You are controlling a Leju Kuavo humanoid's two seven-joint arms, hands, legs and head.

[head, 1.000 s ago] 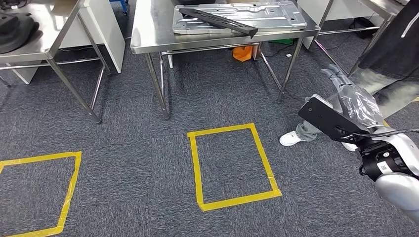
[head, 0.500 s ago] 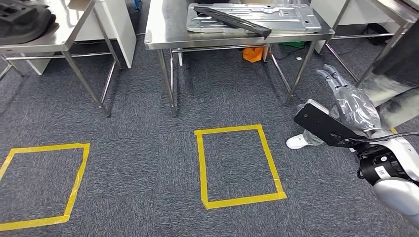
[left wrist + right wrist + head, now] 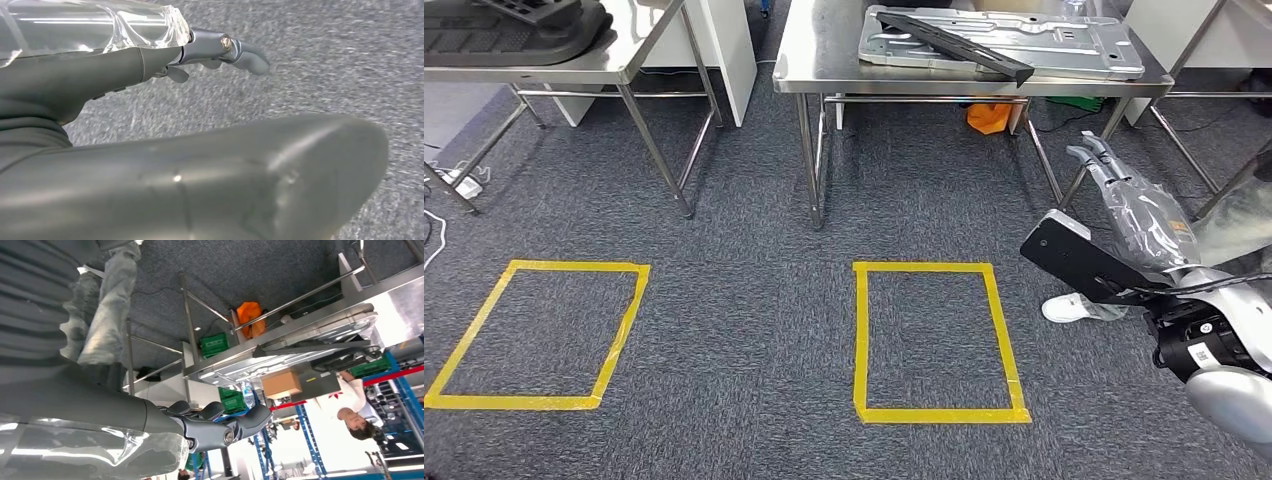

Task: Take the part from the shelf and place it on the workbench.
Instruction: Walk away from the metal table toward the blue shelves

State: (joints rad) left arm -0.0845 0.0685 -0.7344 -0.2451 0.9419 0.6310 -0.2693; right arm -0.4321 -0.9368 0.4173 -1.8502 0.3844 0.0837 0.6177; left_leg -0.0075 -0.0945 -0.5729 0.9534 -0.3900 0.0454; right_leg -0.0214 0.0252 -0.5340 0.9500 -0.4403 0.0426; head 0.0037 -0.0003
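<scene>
Your right arm (image 3: 1224, 345) comes in low at the right of the head view, forearm angled forward and up. Its right hand (image 3: 1139, 205) is wrapped in clear film, fingers stretched out nearly straight and close together, holding nothing. Your left hand (image 3: 220, 50) hangs over the carpet in its wrist view, fingers extended with a slight curl, thumb (image 3: 210, 185) alongside, empty.

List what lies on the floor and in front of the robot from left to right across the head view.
Left yellow tape rectangle → left steel table → middle yellow tape rectangle → orange bag under the workbench → right hand.
</scene>
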